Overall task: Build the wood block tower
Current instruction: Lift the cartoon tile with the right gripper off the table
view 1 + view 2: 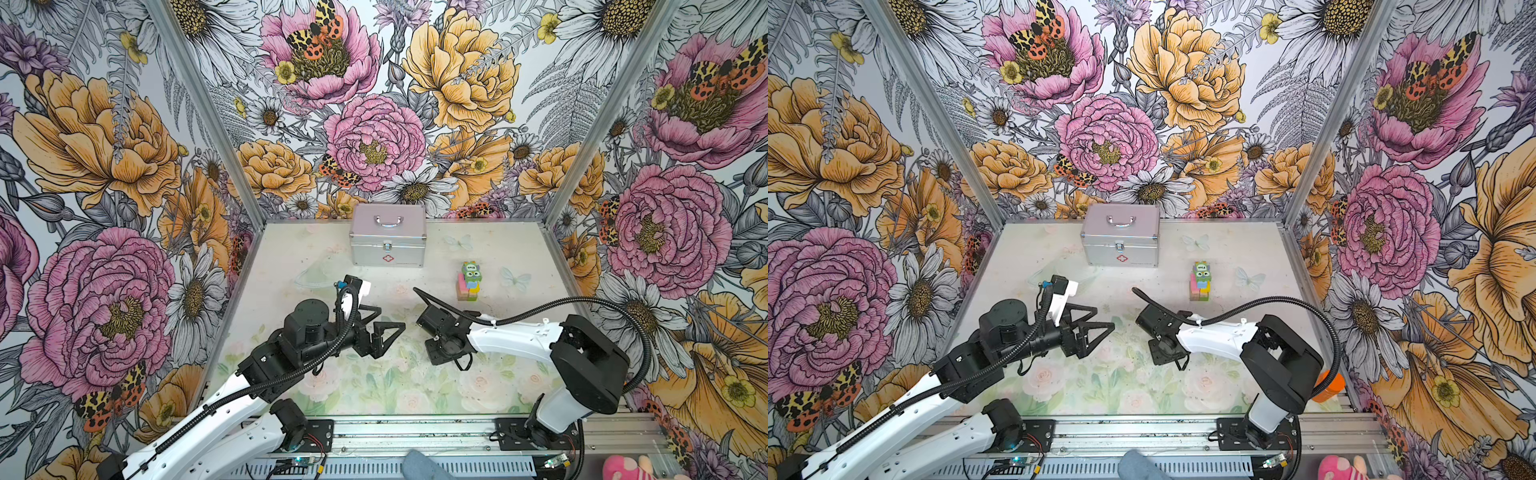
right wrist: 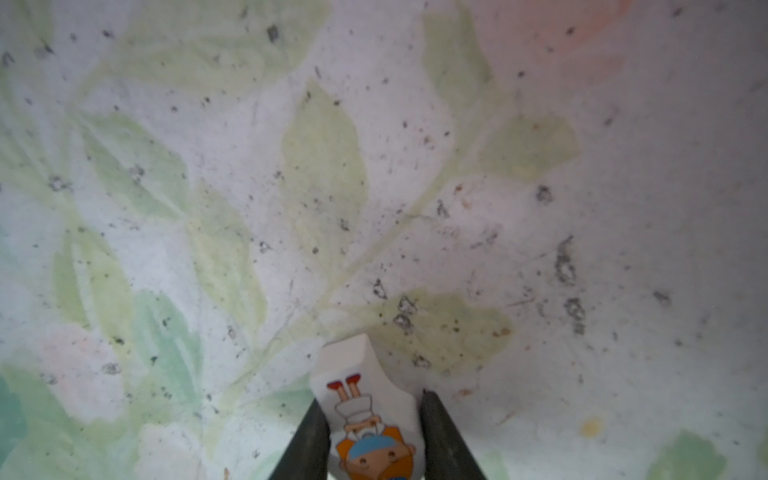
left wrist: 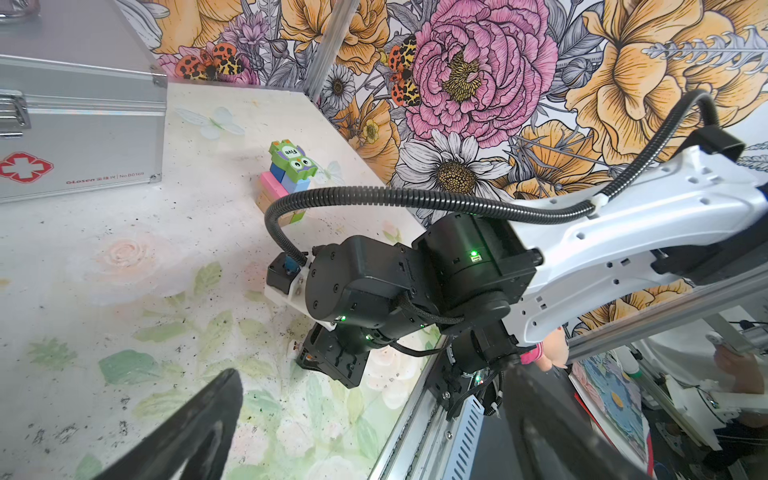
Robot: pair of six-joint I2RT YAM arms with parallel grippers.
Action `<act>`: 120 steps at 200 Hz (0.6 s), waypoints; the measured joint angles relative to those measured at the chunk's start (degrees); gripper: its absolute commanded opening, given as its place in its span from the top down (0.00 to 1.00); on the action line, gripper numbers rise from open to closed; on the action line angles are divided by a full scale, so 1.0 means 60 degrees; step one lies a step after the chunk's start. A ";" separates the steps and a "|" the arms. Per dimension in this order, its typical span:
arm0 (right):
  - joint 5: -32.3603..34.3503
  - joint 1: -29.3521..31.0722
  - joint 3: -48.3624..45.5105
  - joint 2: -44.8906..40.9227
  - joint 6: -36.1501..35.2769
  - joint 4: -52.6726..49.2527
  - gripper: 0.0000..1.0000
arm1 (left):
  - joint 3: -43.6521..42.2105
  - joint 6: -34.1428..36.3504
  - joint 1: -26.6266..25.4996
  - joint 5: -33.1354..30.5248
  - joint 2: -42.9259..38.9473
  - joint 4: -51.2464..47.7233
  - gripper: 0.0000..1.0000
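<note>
My right pincer (image 2: 371, 400) was clamped on the cartoon block (image 2: 360, 362), left pincer (image 1: 390, 318) apart; I needed a slow, level lift to the tower (image 1: 469, 283).

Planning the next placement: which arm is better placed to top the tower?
Right. The right gripper holds a cartoon figure piece, and the tower stands on that side of the table. The left gripper is open and empty.

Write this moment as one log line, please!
left pincer: open, empty | right pincer: shut on cartoon figure piece | tower: standing alone
</note>
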 measured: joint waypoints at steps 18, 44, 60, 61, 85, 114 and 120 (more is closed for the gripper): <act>0.0000 -0.0025 0.0000 0.0000 0.0000 -0.0004 0.67 | -0.0058 0.0000 0.0051 0.0004 0.0044 -0.0029 0.01; -0.0004 -0.0106 0.0000 0.0000 0.0000 -0.0007 0.68 | -0.0058 0.0000 0.0076 0.0004 0.0080 -0.0029 0.01; -0.0004 -0.0197 0.0000 0.0004 0.0000 -0.0007 0.68 | -0.0058 0.0000 0.0106 0.0004 0.0080 -0.0029 0.01; -0.0004 -0.0200 0.0000 0.0004 0.0000 -0.0007 0.68 | -0.0058 0.0000 0.0106 0.0004 0.0080 -0.0033 0.01; -0.0007 -0.0321 0.0000 0.0004 0.0000 -0.0007 0.68 | -0.0058 0.0004 0.0127 0.0007 0.0080 -0.0033 0.01; -0.0007 -0.0495 0.0000 0.0004 0.0000 -0.0007 0.68 | -0.0058 0.0000 0.0175 0.0007 0.0080 -0.0033 0.01; -0.0015 -0.0539 0.0000 0.0004 0.0000 -0.0007 0.68 | -0.0058 0.0000 0.0175 0.0007 0.0080 -0.0033 0.01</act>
